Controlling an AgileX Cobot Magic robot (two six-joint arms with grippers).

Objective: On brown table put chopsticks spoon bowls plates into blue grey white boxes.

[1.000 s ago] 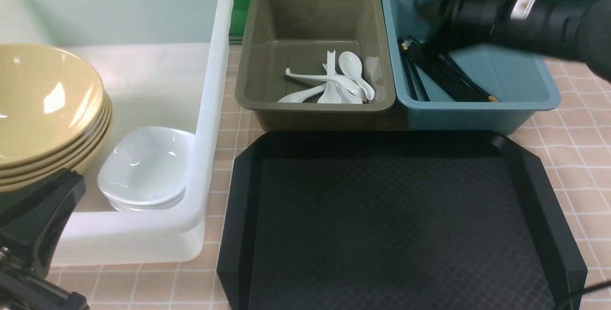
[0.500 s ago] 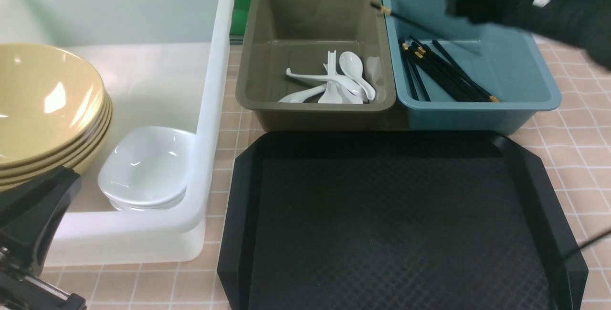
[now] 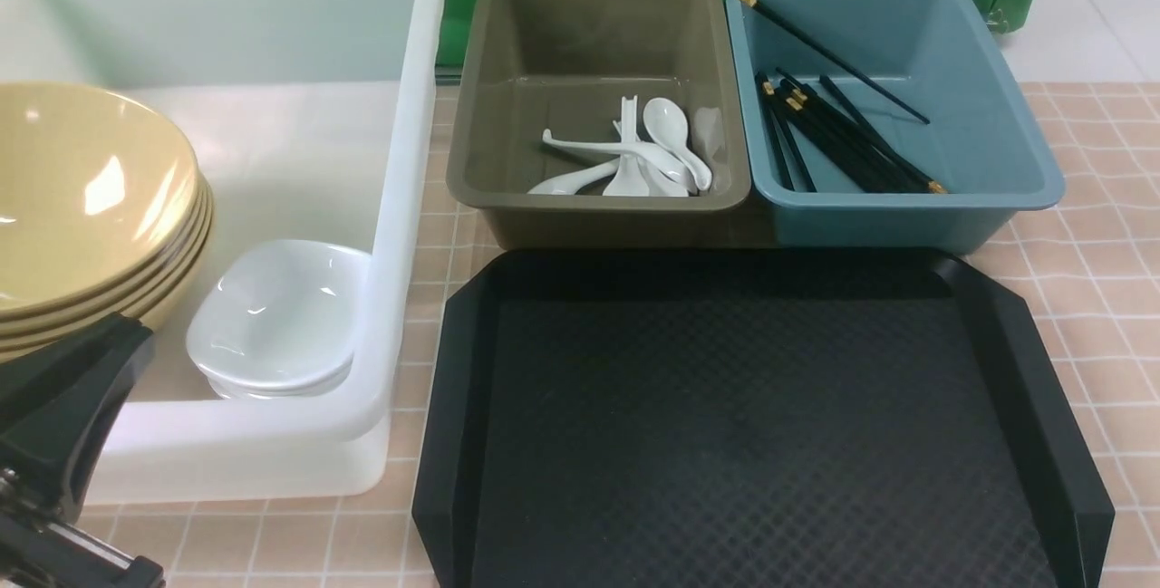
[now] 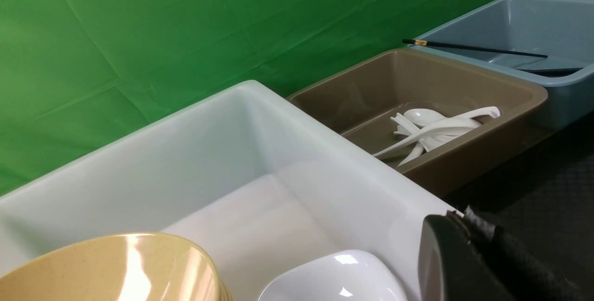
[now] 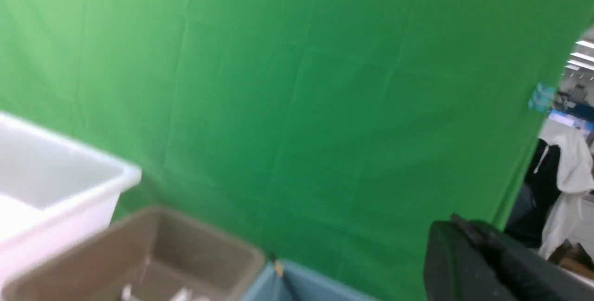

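Three bins sit on the brown table (image 3: 1101, 235) in the front view: white tub (image 3: 399, 207) at left, olive-grey box (image 3: 471, 153) centre top, blue box (image 3: 1024, 153) upper right. Tan bowls (image 3: 86, 207) are stacked at the left edge inside the tub, white plates (image 3: 276, 321) just beside them. Spoons (image 3: 634, 162) lie piled in the olive-grey box. Chopsticks (image 3: 838, 139) lie in the blue box, one stick propped on its back left corner. Black tray (image 3: 761, 425) fills the lower centre. Left gripper (image 3: 54, 407) shows at lower left, clenched, holding nothing.

Left wrist view: tub (image 4: 195, 152) across the middle, bowls (image 4: 111, 268) and a plate (image 4: 334, 278) along the bottom edge, spoons (image 4: 431, 129) right of centre, the propped chopstick (image 4: 473, 48) upper right. Gripper finger (image 4: 464, 259) at lower right, nothing in it.

Right wrist view: blurred, mostly green backdrop (image 5: 297, 83). Bin corners at lower left. Right gripper (image 5: 482, 264) at lower right, closed and empty.
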